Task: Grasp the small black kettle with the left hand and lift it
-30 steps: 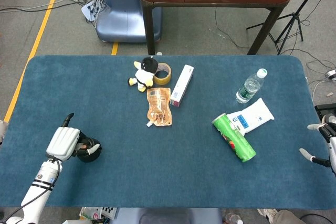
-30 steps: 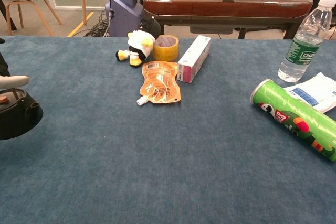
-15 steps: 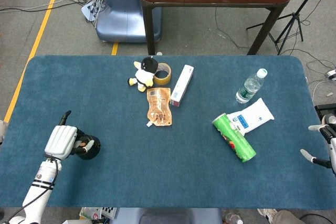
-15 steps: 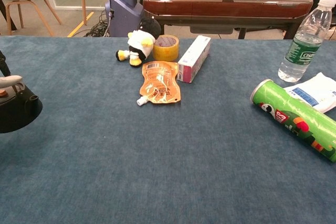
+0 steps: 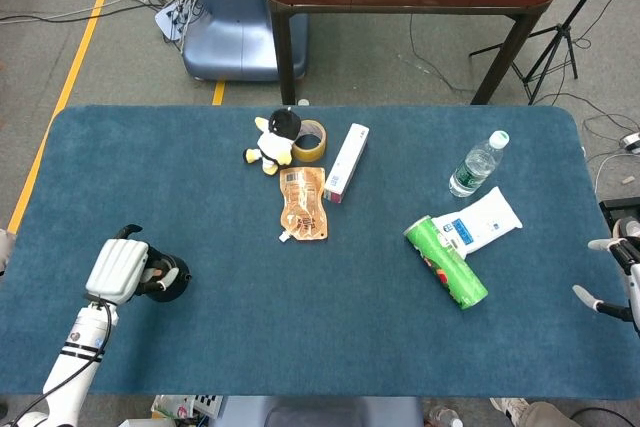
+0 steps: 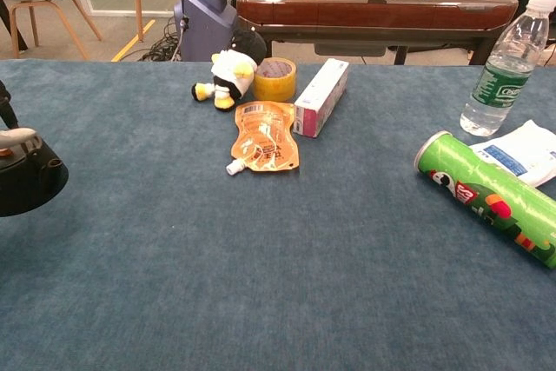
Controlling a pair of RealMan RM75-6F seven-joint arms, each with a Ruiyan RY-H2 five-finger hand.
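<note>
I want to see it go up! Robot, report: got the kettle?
Left hand on small black kettle, grasp confirmed. Kettle looks raised off blue table. Right hand open, idle. Nothing in the way.

Head overhead; chest low, table-level.

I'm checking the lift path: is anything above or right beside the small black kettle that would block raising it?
Nothing visible does. The left hand is at the small black kettle, and the nearest item, the orange pouch, lies well apart.
</note>
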